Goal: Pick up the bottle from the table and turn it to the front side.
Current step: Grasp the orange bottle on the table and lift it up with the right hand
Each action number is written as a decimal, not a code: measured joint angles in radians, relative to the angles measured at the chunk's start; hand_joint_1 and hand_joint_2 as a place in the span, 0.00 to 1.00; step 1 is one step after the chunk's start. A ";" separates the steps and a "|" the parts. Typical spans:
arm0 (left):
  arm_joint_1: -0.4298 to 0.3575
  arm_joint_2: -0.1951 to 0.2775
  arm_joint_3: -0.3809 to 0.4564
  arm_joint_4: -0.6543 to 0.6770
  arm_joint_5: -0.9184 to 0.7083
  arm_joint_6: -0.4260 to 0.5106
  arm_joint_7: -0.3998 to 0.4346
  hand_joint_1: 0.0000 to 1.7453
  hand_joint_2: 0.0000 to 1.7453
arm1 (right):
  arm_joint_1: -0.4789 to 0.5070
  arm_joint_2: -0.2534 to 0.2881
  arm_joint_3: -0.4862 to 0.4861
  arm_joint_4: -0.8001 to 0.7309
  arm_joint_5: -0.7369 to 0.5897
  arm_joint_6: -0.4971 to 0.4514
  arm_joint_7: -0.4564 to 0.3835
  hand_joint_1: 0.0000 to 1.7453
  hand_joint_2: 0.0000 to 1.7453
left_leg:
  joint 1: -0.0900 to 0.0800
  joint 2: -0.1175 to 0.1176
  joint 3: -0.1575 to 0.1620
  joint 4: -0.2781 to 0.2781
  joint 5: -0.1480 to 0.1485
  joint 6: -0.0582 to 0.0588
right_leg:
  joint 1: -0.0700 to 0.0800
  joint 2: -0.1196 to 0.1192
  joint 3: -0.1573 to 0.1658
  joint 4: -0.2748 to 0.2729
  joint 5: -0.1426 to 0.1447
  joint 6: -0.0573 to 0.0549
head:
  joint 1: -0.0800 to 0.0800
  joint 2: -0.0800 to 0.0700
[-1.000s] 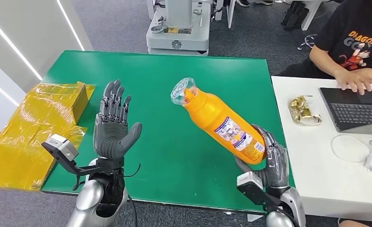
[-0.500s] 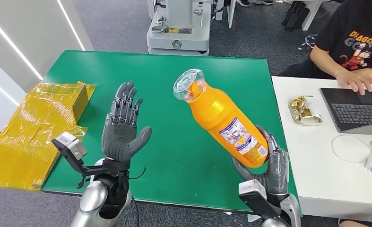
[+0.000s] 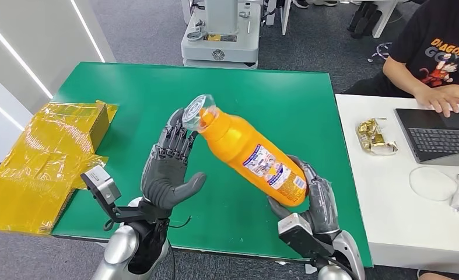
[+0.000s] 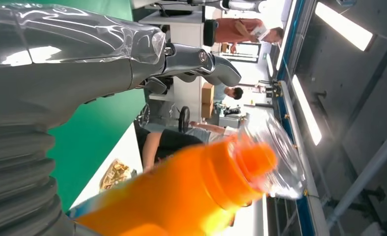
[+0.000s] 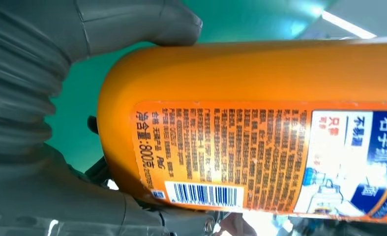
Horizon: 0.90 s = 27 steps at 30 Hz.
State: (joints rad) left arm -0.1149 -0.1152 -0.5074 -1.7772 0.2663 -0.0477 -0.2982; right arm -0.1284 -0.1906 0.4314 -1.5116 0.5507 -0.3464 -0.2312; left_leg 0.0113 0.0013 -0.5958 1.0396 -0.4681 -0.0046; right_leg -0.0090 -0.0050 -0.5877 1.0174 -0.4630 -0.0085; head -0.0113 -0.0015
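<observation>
- While it lies at the far left, half off the table edge, the yellow plastic-wrapped package (image 3: 46,153) sits flat and well apart from both hands.
- Green table (image 3: 157,87) spreads across the middle of the head view, with a grey machine base (image 3: 218,41) on the floor beyond its far edge.
- Left hand (image 3: 167,169) is raised above the table, palm turned toward the bottle, fingers spread and upright, thumb out to the side. It holds nothing; its fingertips (image 3: 180,125) stand just beside the bottle's cap, and whether they touch it I cannot tell.
- Orange bottle (image 3: 247,154) is lifted clear of the table and tilted, its clear cap (image 3: 199,112) pointing up and toward the left hand, its base low in the right hand. A printed label (image 3: 273,169) faces upward; in the right wrist view the label shows a barcode (image 5: 203,193) and small text.
- Right hand (image 3: 311,201) clasps the bottle's base from below, fingers curled up around it; the thumb (image 5: 147,22) presses on the orange side.
- White table (image 3: 402,204) stands to the right, carrying a gold wrapper (image 3: 375,135), a laptop (image 3: 442,135) and a white cable (image 3: 442,186).
- A person (image 3: 437,52) in a black shirt sits at the far right, one hand on the laptop.
</observation>
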 joint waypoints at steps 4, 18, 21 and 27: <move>-0.015 -0.001 -0.006 0.006 0.006 -0.010 0.004 0.00 1.00 | -0.047 0.012 0.019 0.020 0.025 0.087 0.013 1.00 1.00 | 0.000 0.000 0.000 0.000 0.000 0.000 | 0.000 0.000 0.000 0.000 0.000 0.000 | 0.000 0.000; -0.024 -0.001 -0.010 0.023 0.012 0.037 0.010 0.00 1.00 | -0.116 0.026 0.091 0.070 0.034 0.259 0.000 1.00 1.00 | 0.000 0.000 0.000 0.000 0.000 0.000 | 0.000 0.000 0.000 0.000 0.000 0.000 | 0.000 0.000; -0.024 -0.002 -0.010 0.024 0.013 0.038 0.010 0.00 1.00 | -0.116 0.027 0.092 0.071 0.034 0.263 0.000 1.00 1.00 | 0.000 0.000 0.000 0.000 0.000 0.000 | 0.000 0.000 0.000 0.000 0.000 0.000 | 0.000 0.000; -0.023 -0.002 -0.010 0.025 0.015 0.049 0.010 0.00 1.00 | -0.120 0.030 0.102 0.089 0.033 0.313 0.009 1.00 1.00 | 0.000 0.000 0.000 0.000 0.000 0.000 | 0.000 0.000 0.000 0.000 0.000 0.000 | 0.000 0.000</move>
State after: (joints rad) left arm -0.1383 -0.1167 -0.5173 -1.7522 0.2812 0.0010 -0.2880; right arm -0.2480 -0.1602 0.5331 -1.4227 0.5842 -0.0330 -0.2219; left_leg 0.0114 0.0012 -0.5957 1.0396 -0.4679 -0.0049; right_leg -0.0089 -0.0051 -0.5879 1.0175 -0.4630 -0.0085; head -0.0112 -0.0015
